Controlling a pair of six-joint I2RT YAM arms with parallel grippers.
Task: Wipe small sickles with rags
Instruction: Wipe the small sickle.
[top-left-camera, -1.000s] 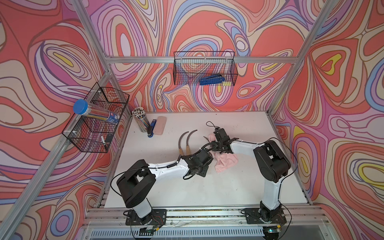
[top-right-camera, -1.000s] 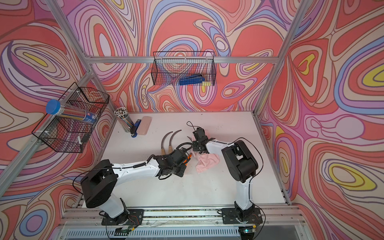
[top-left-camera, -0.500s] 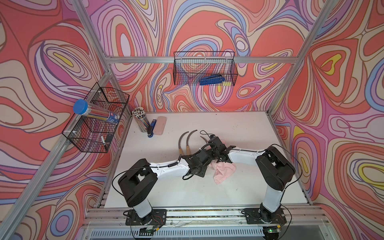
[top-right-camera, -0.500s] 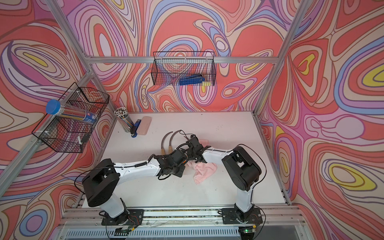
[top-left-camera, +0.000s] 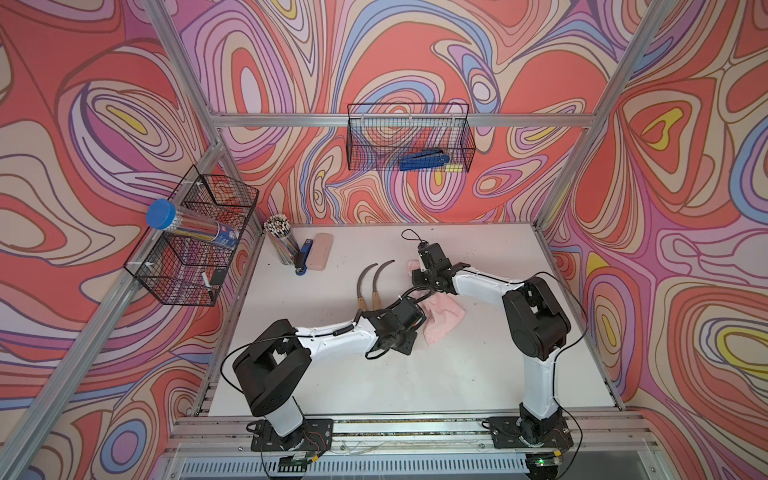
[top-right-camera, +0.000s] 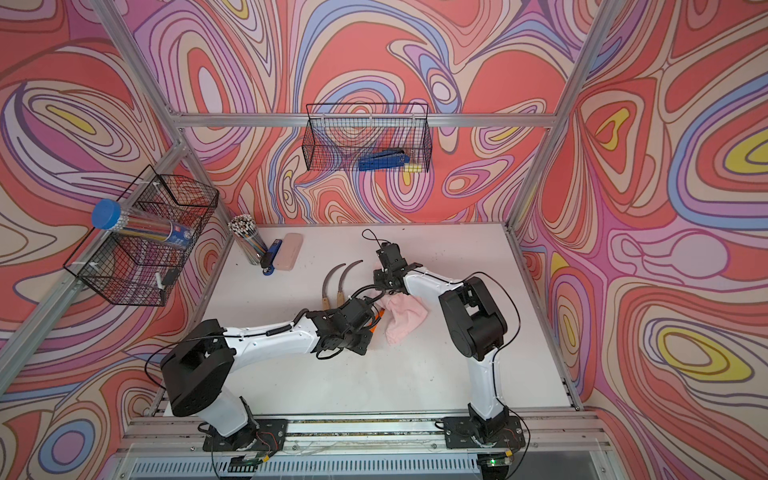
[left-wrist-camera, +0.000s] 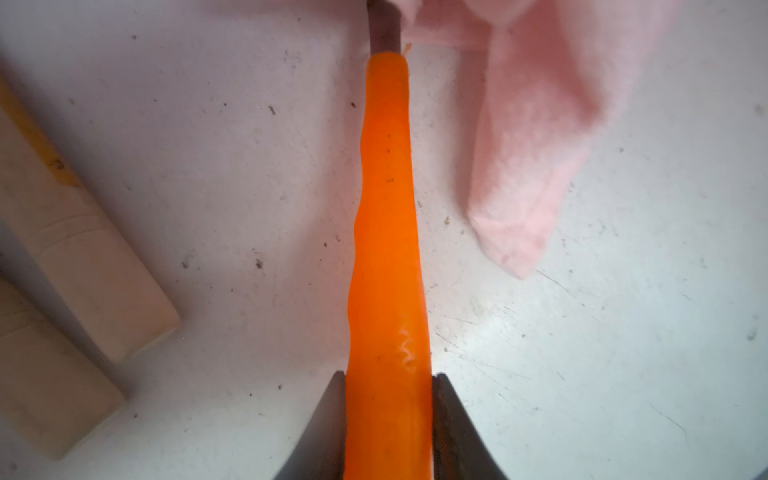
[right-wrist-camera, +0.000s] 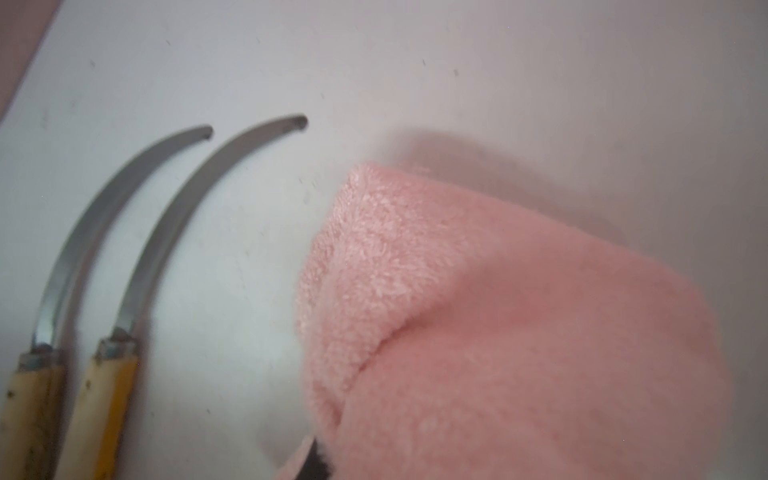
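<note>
White tabletop (top-left-camera: 478, 374), left fingers (left-wrist-camera: 324, 436) clamping orange sickle (left-wrist-camera: 388, 249); right fingers (right-wrist-camera: 318, 465) pinching pink rag (right-wrist-camera: 498, 332), moved back away again

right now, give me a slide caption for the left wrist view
Left pincer grips the orange-handled sickle, its blade running into the pink rag

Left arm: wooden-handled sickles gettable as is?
Likely reachable, not graspable: the wooden-handled sickles lie uncovered beside the left gripper, but it is shut on the orange sickle.
</note>
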